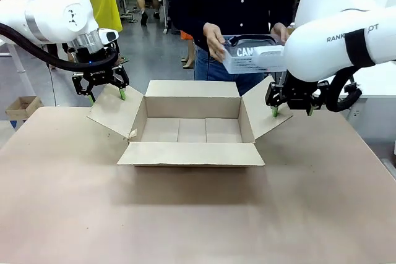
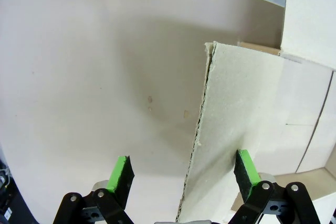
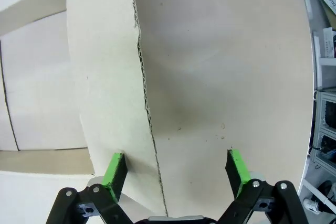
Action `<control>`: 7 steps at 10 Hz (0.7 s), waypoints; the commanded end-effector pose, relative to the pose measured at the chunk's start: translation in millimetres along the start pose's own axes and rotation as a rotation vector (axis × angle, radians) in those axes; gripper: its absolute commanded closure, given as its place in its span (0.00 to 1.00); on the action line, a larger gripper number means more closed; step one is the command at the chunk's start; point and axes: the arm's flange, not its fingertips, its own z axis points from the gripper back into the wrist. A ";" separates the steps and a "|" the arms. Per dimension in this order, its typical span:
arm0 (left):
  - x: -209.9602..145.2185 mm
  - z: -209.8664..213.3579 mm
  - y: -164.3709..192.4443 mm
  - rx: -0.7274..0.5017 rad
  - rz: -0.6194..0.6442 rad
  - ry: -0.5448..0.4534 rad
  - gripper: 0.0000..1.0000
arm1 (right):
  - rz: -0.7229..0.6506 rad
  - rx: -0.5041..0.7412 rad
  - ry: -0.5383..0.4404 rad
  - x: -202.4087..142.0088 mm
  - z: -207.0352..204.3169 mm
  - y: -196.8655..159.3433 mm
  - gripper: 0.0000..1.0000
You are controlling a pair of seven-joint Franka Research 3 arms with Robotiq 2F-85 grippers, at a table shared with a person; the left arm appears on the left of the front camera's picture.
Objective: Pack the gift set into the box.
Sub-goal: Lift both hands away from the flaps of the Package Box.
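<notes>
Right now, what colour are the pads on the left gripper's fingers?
Bright green pads on the left gripper; clearest in the left wrist view.

The shallow brown corrugated cardboard box [image 1: 192,131] gapes upward, floor bare. Left gripper [image 1: 106,97] and right gripper [image 1: 291,113], jaws apart, straddle its side flaps [image 1: 117,110], blocking both ends.

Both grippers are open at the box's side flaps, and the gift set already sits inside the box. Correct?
No. In the front view the gift set is held in the person's hands beyond the box, whose floor is bare. The left gripper and right gripper are open at the side flaps.
</notes>
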 end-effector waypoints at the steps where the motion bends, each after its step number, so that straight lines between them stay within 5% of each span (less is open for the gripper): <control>1: -0.7 1.3 1.6 0.018 0.011 -0.008 0.00 | -0.013 -0.029 -0.011 2.0 -0.4 -1.1 0.00; 7: -0.7 1.3 1.6 0.018 0.011 -0.008 0.00 | -0.013 -0.029 -0.011 2.0 -0.4 -1.1 0.00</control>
